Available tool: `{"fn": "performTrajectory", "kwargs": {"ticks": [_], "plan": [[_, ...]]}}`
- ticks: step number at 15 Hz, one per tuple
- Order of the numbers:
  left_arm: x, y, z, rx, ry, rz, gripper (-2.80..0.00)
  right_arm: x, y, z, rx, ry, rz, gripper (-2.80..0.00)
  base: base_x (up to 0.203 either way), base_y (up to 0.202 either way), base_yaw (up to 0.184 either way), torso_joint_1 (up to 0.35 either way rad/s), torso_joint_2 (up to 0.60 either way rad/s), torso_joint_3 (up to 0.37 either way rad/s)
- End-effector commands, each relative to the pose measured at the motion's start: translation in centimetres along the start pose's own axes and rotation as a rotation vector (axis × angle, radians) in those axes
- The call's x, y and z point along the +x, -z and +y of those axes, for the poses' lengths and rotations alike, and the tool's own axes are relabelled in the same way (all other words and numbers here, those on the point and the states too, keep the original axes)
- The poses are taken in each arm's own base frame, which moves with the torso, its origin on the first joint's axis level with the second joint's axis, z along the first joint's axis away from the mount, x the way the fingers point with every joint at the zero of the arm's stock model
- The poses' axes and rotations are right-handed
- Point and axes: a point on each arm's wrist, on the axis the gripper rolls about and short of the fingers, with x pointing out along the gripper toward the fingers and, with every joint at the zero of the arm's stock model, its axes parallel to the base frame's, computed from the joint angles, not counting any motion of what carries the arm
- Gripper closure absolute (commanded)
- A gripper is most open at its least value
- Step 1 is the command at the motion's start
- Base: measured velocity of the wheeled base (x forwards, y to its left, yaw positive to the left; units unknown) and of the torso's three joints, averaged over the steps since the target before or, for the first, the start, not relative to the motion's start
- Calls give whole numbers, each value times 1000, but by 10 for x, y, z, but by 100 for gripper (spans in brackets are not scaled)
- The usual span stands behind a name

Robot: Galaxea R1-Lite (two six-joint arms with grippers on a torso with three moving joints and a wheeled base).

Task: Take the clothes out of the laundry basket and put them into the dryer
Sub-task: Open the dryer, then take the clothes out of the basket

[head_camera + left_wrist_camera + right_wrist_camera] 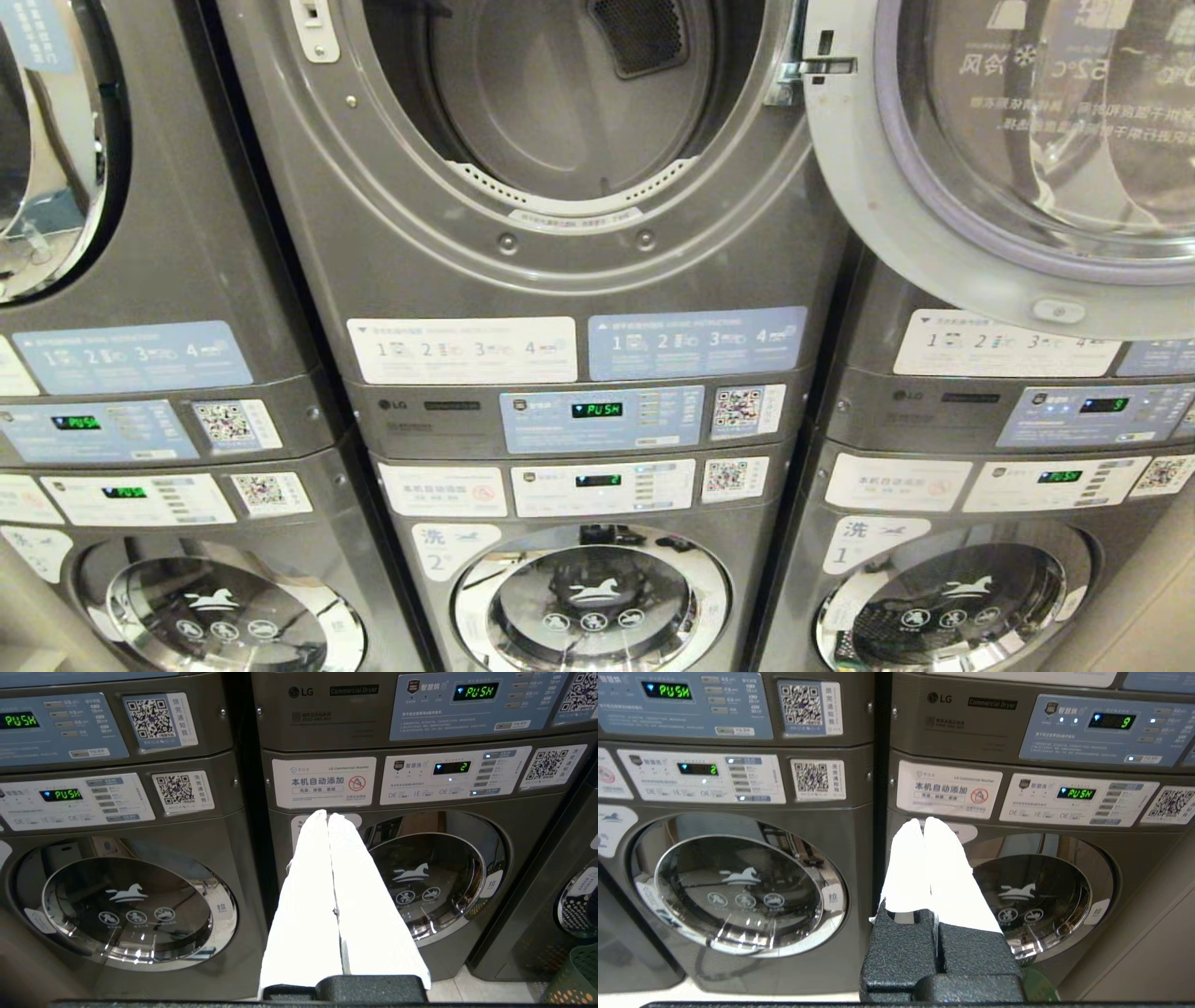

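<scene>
Laundromat wall of stacked machines, dryer (pixel 560 103) open and empty above both closed empty jaws, basket (pixel 577 975) beside left gripper (pixel 328 817); first pickup next, reaching down

The middle dryer (pixel 523 215) stands with its round mouth unblocked and the drum (pixel 560 103) bare inside, so a gripper could pass straight in. Its door (pixel 990 187) hangs swung out to the right, covering the neighbouring dryer's front. Below, the washer doors (pixel 590 597) are all closed.
</scene>
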Motion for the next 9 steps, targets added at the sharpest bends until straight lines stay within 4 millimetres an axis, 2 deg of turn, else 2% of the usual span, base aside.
{"fn": "performTrajectory", "kwargs": {"ticks": [1,7,9], "plan": [[0,0,0,0,1,2,0,0,0,0,-1,-1,1,0,-154,0,2,28,13,-4],[0,0,0,2,1,2,0,0,0,0,1,0,0,0,-189,0,1,-3,1,4],[0,0,0,2,1,2,0,0,0,0,0,0,0,0,-39,0,-1,-8,-6,4]]}}
